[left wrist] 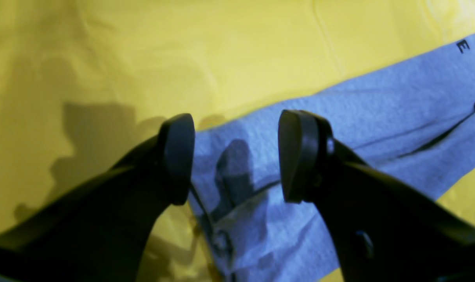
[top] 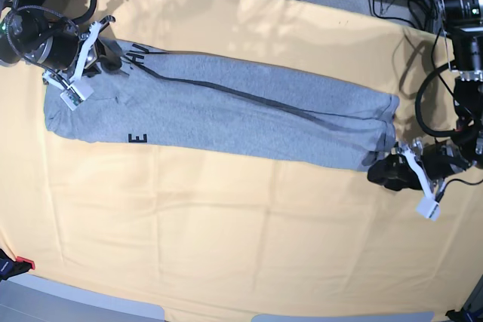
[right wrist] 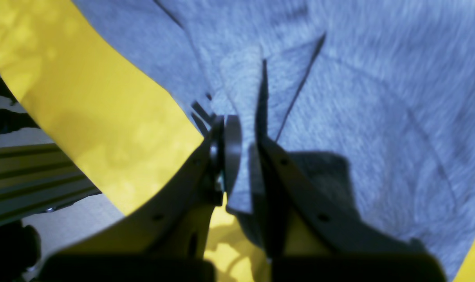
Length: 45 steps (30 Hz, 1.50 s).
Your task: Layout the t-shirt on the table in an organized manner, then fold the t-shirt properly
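The t-shirt (top: 226,115) is soft heather-grey knit cloth, matt and faintly fuzzy, with flat black printed lettering (top: 137,138). The desk (top: 241,246) wears a pale yellow-orange cloth, smooth and matt, creased lightly in places. The left gripper (left wrist: 235,156) has dark, smooth pads (left wrist: 296,152) that look like matt plastic or rubber with a dull sheen. The right gripper (right wrist: 243,156) shows pale grey smooth plastic arms and small dark screws. At the left of the right wrist view, a ribbed metal rail (right wrist: 29,184) looks dull.
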Each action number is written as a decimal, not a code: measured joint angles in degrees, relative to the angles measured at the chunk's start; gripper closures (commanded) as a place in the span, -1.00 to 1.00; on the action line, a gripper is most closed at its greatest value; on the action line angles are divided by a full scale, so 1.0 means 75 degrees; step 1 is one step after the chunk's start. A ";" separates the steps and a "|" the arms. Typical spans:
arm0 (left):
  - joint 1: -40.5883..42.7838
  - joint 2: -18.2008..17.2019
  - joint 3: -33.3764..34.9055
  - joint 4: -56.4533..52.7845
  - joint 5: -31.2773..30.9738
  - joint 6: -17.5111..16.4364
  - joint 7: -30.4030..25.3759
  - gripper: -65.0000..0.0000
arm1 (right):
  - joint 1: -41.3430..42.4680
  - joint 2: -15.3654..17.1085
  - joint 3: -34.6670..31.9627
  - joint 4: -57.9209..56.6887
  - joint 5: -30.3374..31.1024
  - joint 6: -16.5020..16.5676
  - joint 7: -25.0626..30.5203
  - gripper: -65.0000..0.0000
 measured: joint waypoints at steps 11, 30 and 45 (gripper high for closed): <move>-0.0446 -0.0764 -0.0335 0.0000 -0.0522 0.0006 0.0469 -0.08 | -0.0009 0.0659 0.0000 0.0425 0.0530 0.0000 -0.0227 0.63; -0.0347 -0.0784 -0.2506 0.0000 -0.0516 0.0149 0.1014 -0.08 | 0.0009 0.0414 0.2361 0.1230 -0.0198 -0.0694 0.0096 0.63; -0.0329 -0.0790 -0.2509 0.0000 -0.1169 0.0169 0.1676 0.24 | 0.0029 -0.0201 0.2326 0.1113 0.2040 0.0026 0.0297 1.00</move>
